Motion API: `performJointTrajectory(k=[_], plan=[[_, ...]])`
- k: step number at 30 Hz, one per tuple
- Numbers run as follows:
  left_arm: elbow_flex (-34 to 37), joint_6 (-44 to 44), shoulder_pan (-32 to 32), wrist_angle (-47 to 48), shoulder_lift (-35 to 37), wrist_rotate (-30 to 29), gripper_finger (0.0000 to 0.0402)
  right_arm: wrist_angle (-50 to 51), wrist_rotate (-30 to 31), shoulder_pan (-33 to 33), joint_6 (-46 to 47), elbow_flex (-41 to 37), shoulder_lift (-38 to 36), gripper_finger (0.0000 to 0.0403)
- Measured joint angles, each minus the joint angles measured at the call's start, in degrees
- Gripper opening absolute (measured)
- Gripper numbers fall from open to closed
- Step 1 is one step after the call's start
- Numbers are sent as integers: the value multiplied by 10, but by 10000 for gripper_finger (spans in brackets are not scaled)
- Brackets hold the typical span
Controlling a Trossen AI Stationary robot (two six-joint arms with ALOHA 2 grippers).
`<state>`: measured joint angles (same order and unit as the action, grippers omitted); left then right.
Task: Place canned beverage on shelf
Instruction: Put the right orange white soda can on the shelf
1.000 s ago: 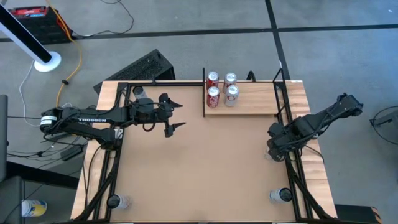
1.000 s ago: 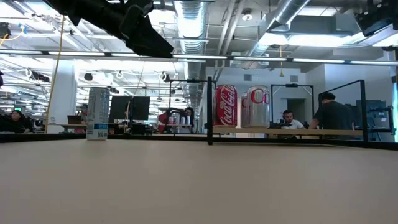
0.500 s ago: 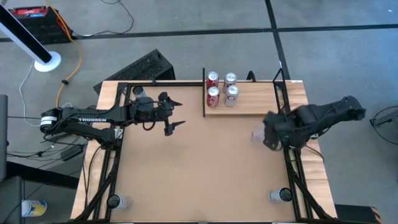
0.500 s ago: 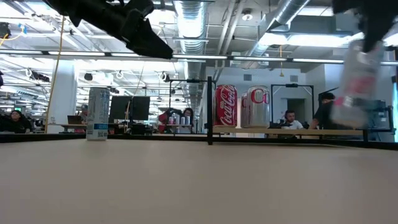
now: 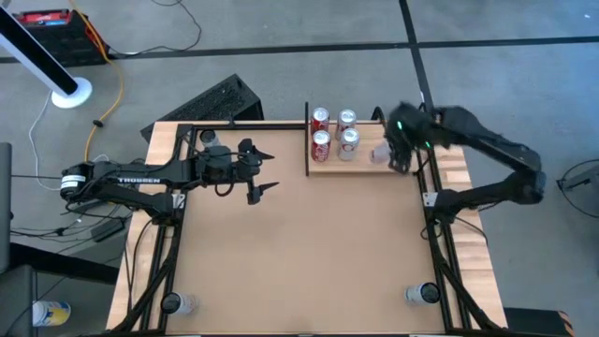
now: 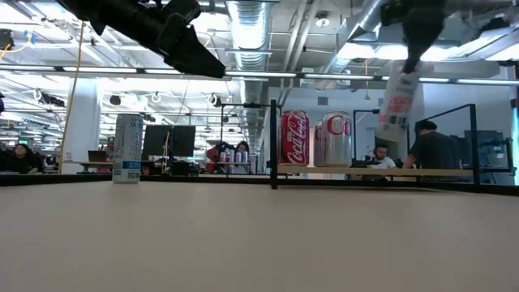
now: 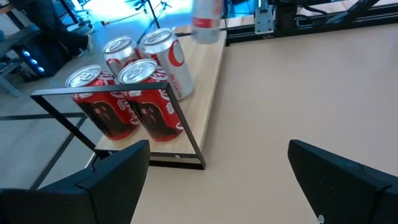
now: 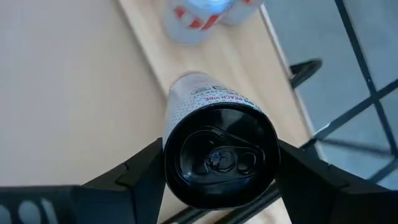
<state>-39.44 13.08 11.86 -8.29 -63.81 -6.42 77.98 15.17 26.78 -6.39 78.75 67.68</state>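
- Now the right gripper (image 5: 391, 150) has its two fingers (image 8: 134, 171) pressed on either side of a pale can (image 8: 214, 146) with a black top, gripping it.
- That can (image 6: 399, 99) hangs tilted in the air above the shelf (image 5: 398, 161), over its bare part beside the four cans already there.
- Those four cans (image 5: 334, 132), two red and two silver, stand upright in a tight cluster at the end of the shelf by the thin black upright bar (image 5: 307, 139).
- Well away from the shelf, the left gripper (image 5: 263, 171) hovers over the table (image 5: 299, 253) with its fingers (image 7: 112, 171) spread wide and nothing between them.
- One tall white and blue can (image 6: 127, 148) stands on the table's far edge, well apart from the shelf.
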Motion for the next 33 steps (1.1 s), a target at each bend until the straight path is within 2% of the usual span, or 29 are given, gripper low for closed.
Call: performJointTrajectory(k=[3, 8, 15, 23, 33], plan=[[0, 0, 0, 0, 0, 0, 367, -12, -10, 62, -102, 41, 57, 276], [0, 0, 0, 5, 0, 0, 367, -8, -37, 142, -221, 117, 148, 276], [0, -1, 0, 14, 0, -5, 367, -5, -62, 233, -301, 200, 239, 276], [0, -2, 11, 14, 0, -5, 367, -16, -92, 255, -331, 209, 297, 276], [0, -7, 21, 13, 0, 0, 367, -33, -98, 255, -351, 209, 313, 276]])
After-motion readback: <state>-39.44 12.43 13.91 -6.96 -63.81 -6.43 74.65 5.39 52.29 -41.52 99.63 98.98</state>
